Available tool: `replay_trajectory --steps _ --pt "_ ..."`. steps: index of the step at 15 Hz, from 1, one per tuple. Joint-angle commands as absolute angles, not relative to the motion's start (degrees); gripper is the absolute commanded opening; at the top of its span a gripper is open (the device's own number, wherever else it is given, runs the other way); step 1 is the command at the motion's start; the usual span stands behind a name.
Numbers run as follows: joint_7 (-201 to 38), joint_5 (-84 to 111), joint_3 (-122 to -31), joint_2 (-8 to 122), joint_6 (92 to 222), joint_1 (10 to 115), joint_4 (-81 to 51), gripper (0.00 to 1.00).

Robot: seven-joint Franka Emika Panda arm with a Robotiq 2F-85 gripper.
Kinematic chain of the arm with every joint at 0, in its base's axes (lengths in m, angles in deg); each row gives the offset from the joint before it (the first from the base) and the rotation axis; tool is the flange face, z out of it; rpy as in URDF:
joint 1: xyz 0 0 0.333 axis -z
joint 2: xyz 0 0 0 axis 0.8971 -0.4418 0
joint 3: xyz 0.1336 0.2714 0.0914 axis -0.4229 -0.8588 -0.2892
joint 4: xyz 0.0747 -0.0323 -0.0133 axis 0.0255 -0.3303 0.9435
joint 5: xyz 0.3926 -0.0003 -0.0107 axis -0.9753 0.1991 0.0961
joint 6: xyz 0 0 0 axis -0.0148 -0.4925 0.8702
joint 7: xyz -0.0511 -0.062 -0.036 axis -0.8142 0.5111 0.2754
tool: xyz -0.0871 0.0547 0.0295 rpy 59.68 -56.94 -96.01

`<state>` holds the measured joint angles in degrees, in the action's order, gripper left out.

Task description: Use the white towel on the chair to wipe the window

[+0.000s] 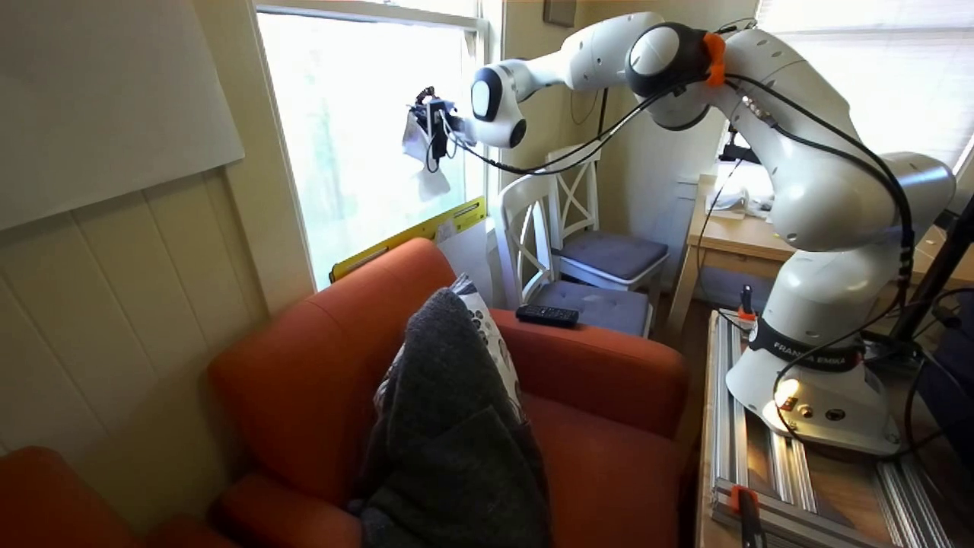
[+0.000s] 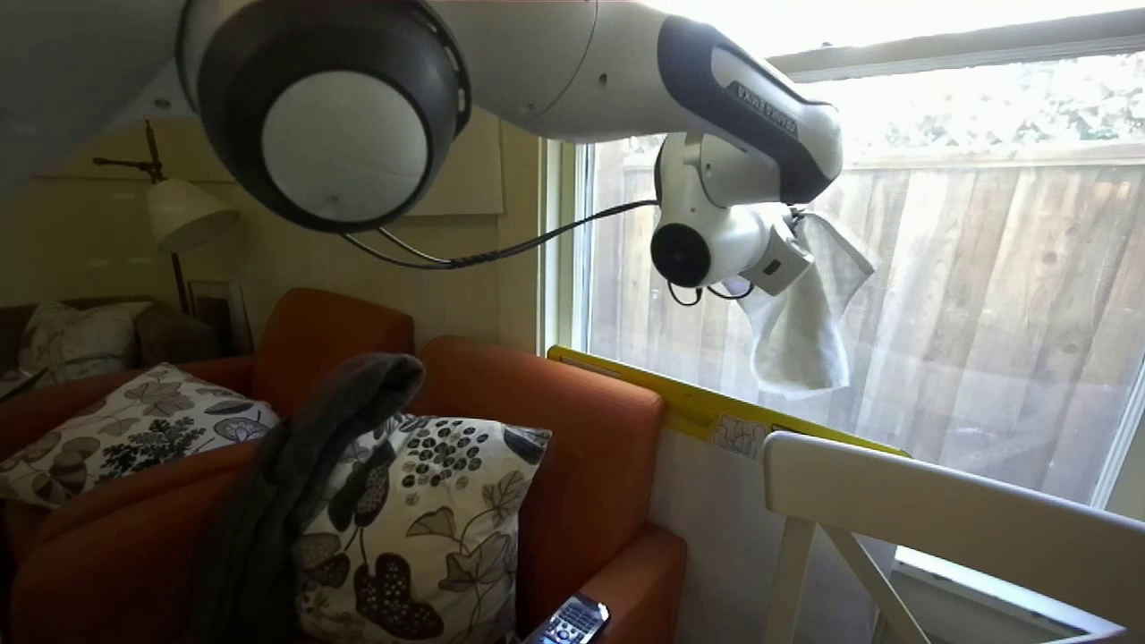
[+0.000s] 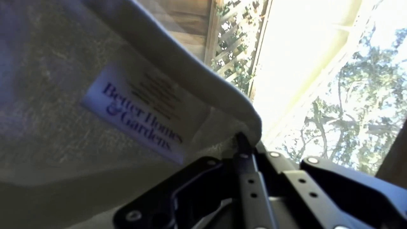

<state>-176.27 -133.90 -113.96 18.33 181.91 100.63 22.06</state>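
1. Nearest: dark grey blanket (image 1: 456,426) draped over a patterned cushion (image 1: 494,342) on the orange-red armchair (image 1: 609,441); remote control (image 1: 546,315) flat on its armrest.
2. Next: two white chairs (image 1: 525,190), cross-backed, with grey seat pads (image 1: 601,304).
3. Then, higher than the chairs, the gripper (image 3: 252,146): fingers (image 3: 246,163) drawn tight, an edge of the white towel (image 2: 805,331) pinched at their tips.
4. Towel's place: off the chairs, hanging in front of the window (image 1: 358,114). Whether it touches the glass, I cannot tell.
5. Its lie: long axis close to vertical, loose end pointing down, ending above the yellow strip (image 2: 684,410). In an exterior view an upper corner flares right. In the wrist view the hem slants from upper left down to the fingertips; a label (image 3: 136,117) reads "Better Homes & Gardens".
6. Farthest, through the glass: a wooden fence (image 2: 984,268).
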Motion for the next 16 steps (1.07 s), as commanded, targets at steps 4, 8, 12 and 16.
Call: replay_trajectory --steps 4,8,12,16 --pt "-173.7 -127.9 -116.5 20.7 180.3 99.7 14.0 0.01" --pt "-160.4 -122.0 -106.9 26.2 174.4 94.6 7.2 0.01" --pt "-157.1 -112.1 -114.5 25.3 171.8 98.1 3.5 0.01" --pt "-151.7 -104.5 -114.7 28.3 170.1 98.9 -1.1 0.01"
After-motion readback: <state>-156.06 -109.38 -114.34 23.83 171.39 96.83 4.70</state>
